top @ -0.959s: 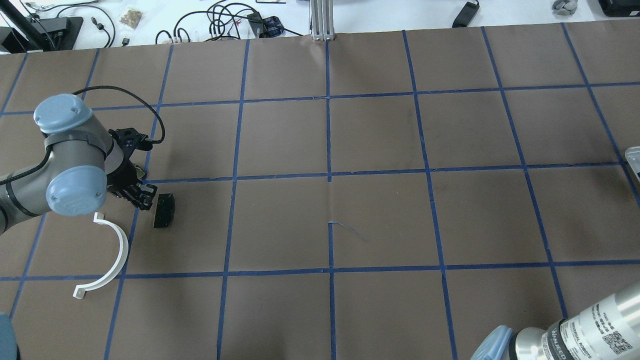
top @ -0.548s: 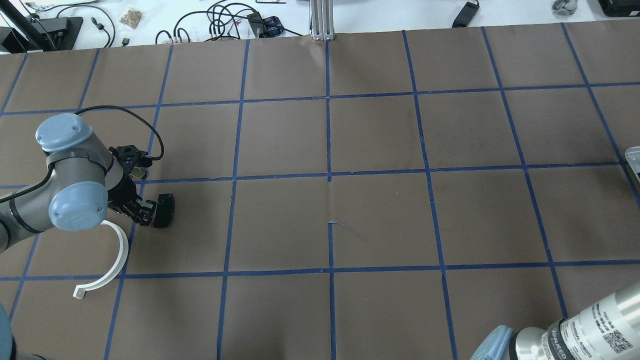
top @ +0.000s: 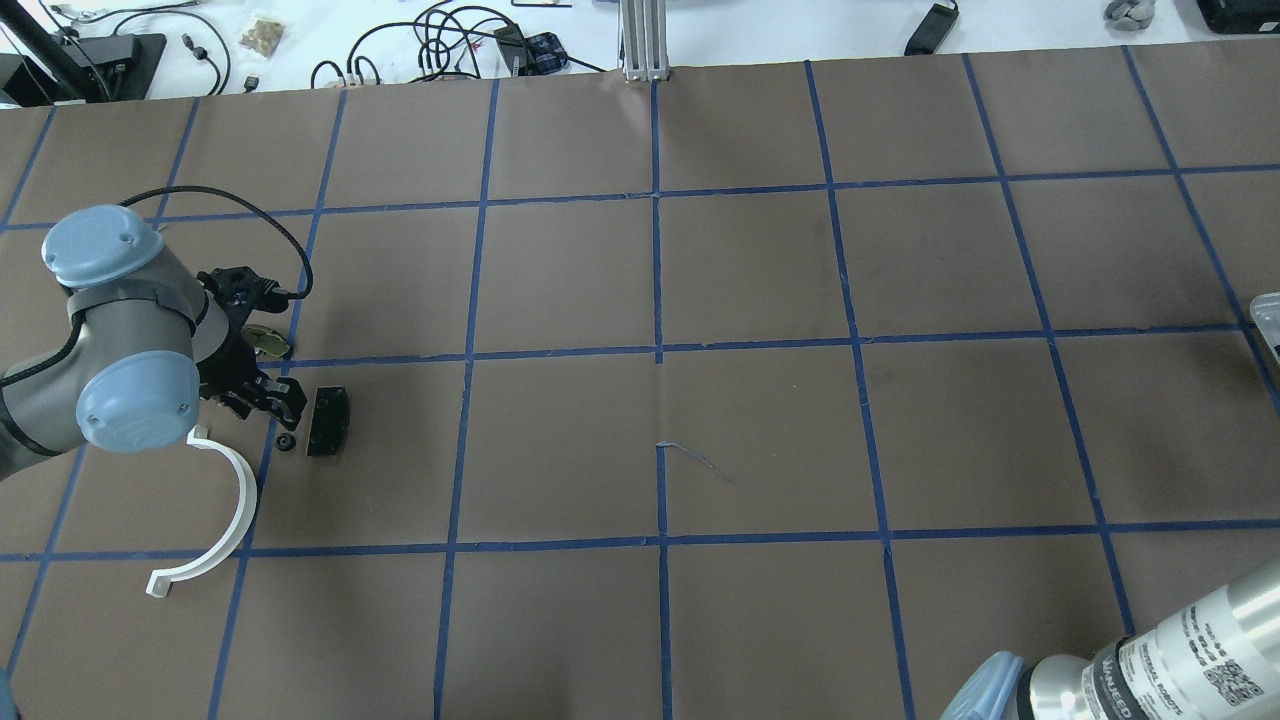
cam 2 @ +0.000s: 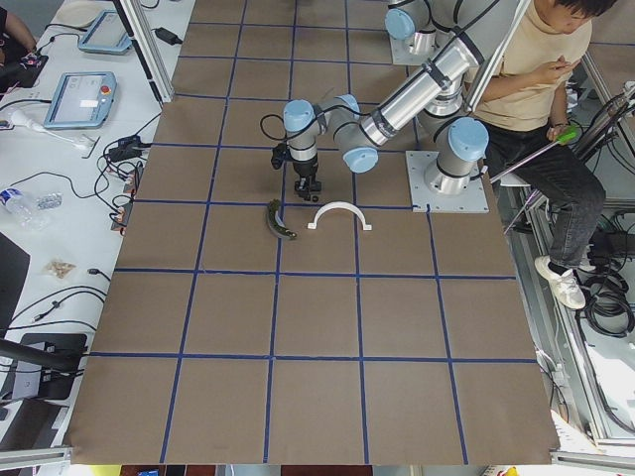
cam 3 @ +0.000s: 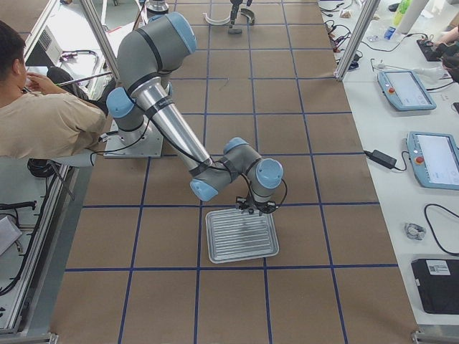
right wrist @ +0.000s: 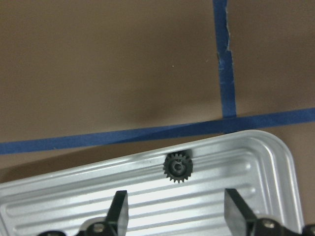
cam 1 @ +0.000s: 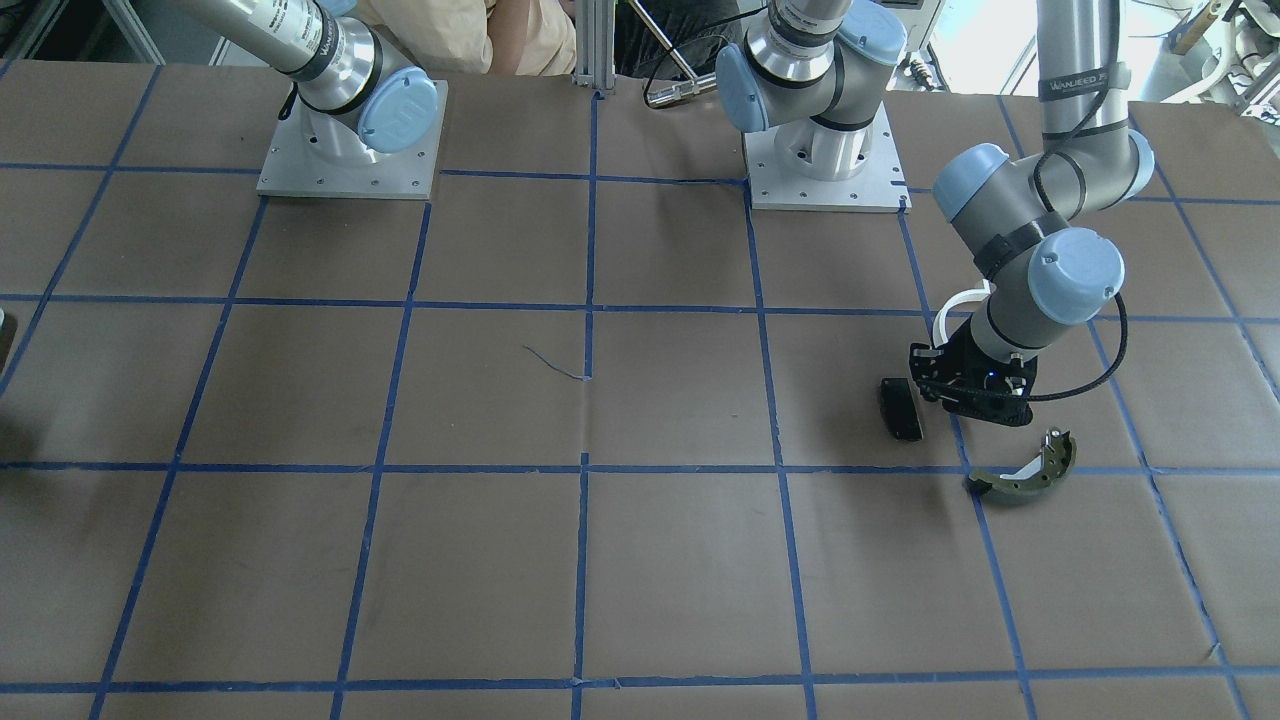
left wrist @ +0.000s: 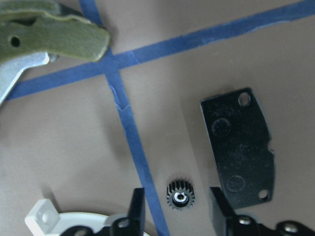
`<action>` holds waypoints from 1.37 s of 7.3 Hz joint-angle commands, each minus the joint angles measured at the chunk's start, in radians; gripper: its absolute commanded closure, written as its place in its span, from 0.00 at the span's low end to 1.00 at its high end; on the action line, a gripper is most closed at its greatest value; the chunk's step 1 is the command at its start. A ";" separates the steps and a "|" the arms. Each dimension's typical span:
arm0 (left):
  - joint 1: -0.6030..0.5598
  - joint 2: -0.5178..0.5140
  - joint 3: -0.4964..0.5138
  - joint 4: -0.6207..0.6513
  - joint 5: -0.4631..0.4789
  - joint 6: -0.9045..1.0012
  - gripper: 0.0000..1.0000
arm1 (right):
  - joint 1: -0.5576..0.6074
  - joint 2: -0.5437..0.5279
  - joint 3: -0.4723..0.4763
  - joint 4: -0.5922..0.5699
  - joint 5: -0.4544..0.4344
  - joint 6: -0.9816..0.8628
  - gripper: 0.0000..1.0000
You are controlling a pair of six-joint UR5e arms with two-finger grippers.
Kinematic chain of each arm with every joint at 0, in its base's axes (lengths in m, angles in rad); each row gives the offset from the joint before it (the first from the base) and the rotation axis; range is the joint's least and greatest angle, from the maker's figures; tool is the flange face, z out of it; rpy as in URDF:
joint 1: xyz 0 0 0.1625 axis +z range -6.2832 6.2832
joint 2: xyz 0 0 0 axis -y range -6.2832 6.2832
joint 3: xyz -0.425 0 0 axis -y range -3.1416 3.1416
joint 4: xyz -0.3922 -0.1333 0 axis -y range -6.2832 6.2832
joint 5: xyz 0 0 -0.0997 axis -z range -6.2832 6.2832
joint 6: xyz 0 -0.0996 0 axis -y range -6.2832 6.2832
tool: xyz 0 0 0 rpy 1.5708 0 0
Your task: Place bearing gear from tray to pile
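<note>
gear [left wrist: 178,195] lies between tape [left wrist: 131,133] and black pad [left wrist: 241,147].

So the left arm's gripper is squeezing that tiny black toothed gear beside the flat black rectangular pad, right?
Not squeezing. The left gripper is open, and the tiny black toothed gear lies loose below its fingers, beside the flat black rectangular pad. The left wrist view shows this.

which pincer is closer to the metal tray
Right. The right pincer hangs open over the metal tray, above a small gear; the left pincer is far off at the opposite end, beside the black pad.
</note>
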 commanded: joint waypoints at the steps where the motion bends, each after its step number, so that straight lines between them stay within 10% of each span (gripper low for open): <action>1: -0.020 0.032 0.057 -0.084 -0.007 -0.019 0.00 | 0.000 0.020 0.004 -0.019 0.000 -0.016 0.27; 6: -0.383 0.080 0.561 -0.720 -0.027 -0.503 0.00 | 0.003 0.011 0.015 -0.020 0.014 -0.019 0.27; 10: -0.516 0.091 0.645 -0.739 -0.045 -0.654 0.00 | 0.003 0.014 0.015 -0.020 0.050 -0.126 0.27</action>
